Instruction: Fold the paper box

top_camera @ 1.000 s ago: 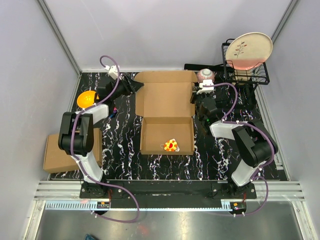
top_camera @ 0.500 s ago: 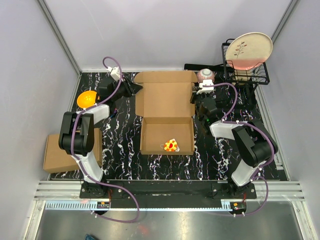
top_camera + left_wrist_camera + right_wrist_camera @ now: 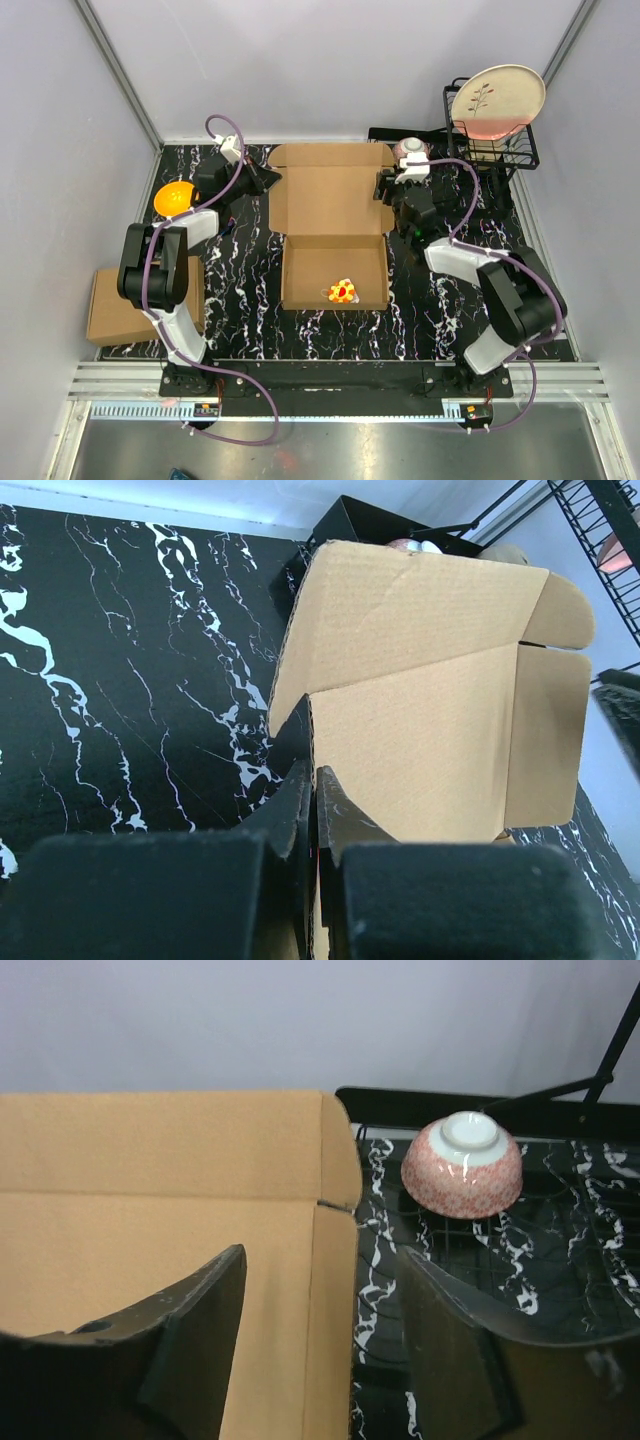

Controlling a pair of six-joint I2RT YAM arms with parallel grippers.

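I read box (image 3: 335, 200): matt brown corrugated cardboard, ribbed | table (image 3: 250, 290): smooth black, white-veined marble look | bowl (image 3: 463, 1164) at far edge: glossy glazed ceramic | rack (image 3: 500, 160) in far right corner: black metal wire

No legible txt, labels or nos.; paper box (image 3: 335, 200) unprinted.
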